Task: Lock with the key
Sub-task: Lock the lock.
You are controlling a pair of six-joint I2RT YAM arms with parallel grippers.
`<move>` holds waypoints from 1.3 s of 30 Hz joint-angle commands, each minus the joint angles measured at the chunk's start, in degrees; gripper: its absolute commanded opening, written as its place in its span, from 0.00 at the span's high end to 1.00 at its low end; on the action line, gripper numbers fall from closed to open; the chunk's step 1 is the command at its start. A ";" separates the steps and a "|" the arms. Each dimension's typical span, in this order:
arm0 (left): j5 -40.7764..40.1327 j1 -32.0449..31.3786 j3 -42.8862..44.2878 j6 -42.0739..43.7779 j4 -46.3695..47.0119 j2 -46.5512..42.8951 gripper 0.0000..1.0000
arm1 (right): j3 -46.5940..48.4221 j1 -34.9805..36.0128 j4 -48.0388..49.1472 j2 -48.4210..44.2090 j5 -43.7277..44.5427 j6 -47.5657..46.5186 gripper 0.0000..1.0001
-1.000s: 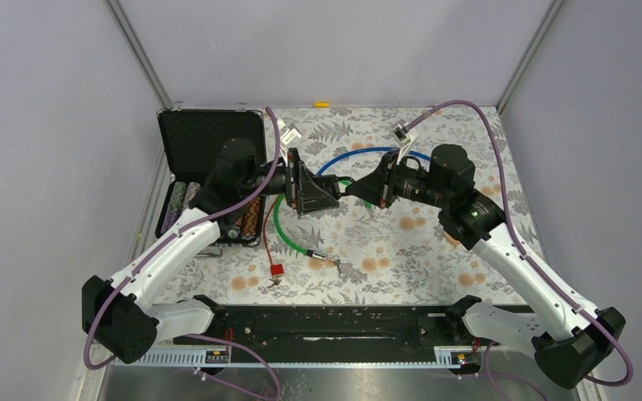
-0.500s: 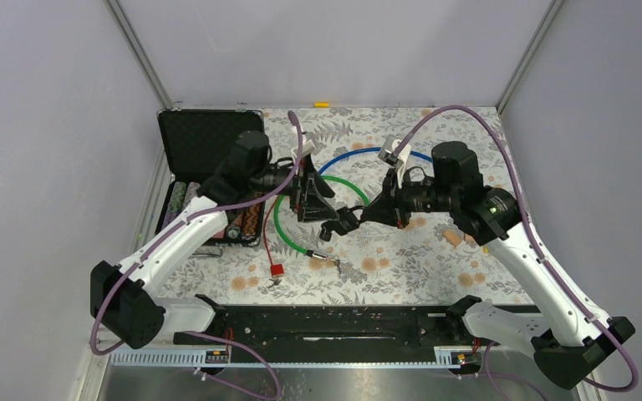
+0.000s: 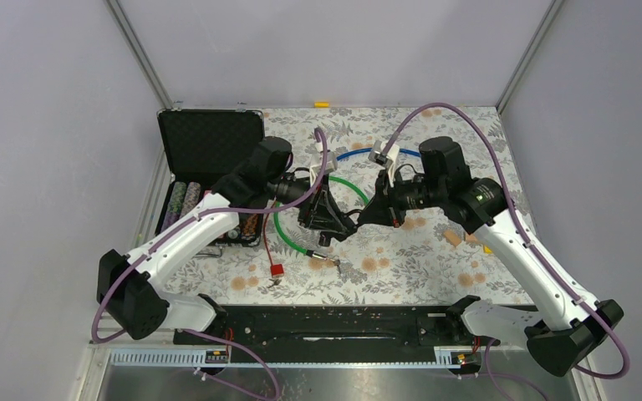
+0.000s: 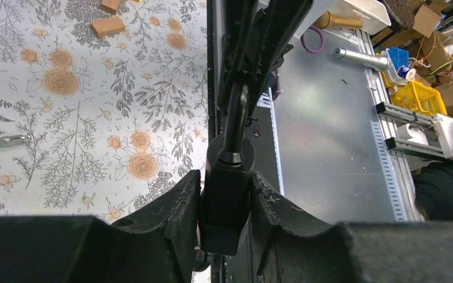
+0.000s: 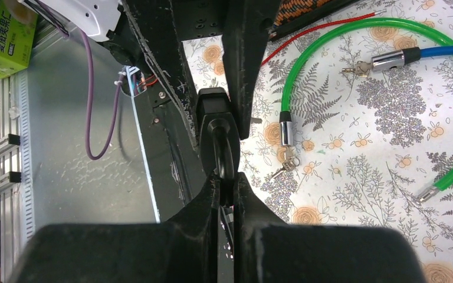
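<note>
A black padlock hangs above the flowered tabletop between my two arms. My left gripper is closing on its body, one finger on each side. My right gripper is shut on the shackle, which rises from the lock body. In the top view the left gripper and right gripper meet tip to tip. A small bunch of keys lies on the table below, beside the metal end of the green cable; I also see the bunch from above.
An open black case with chip rows stands at the left. A green cable lock and a blue cable lock loop across the middle, the blue one with a key in it. A small red padlock lies near the front.
My left gripper swung right and down to the padlock and is closing on its body. My right arm brought the padlock toward me and lower, still gripping the shackle.
</note>
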 commanded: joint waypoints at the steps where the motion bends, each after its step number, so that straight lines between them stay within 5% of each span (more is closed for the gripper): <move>1: 1.07 -0.03 4.72 0.83 2.07 1.06 0.76 | 4.44 0.28 4.73 -0.40 -4.77 1.02 1.00; 8: 2.81 -0.36 5.33 0.54 2.04 2.10 0.63 | 5.58 0.29 7.09 0.34 -6.32 4.16 1.00; 16: 4.77 -0.51 6.56 0.54 0.84 2.85 0.69 | 6.10 0.29 4.95 0.02 -6.08 1.90 1.00; 21: 4.40 -0.77 6.77 1.84 0.88 2.77 1.00 | 6.76 0.29 5.17 0.43 -5.99 3.09 1.00; 23: 1.37 -0.81 6.17 -1.72 4.78 1.63 1.00 | 6.89 0.26 6.31 0.57 -5.35 5.46 0.85; 25: -3.91 -0.69 3.59 -10.00 14.95 -0.55 1.00 | 6.56 0.29 9.71 0.14 -2.93 10.76 0.47; 26: -6.81 -0.71 2.40 -13.06 19.34 -1.90 1.00 | 5.94 0.29 12.24 -0.44 -0.92 13.71 0.36; 29: -16.30 -0.65 -1.03 -21.37 32.19 -5.90 1.00 | 1.87 0.29 23.33 -4.17 1.68 21.43 0.15; 34: -27.14 -0.65 -6.05 -32.20 48.72 -10.49 1.00 | -10.20 0.26 44.66 -10.43 11.09 29.13 0.05; 39: -33.93 -0.73 -9.07 -37.64 60.37 -12.24 1.00 | -18.10 0.25 60.71 -10.45 13.98 38.92 0.10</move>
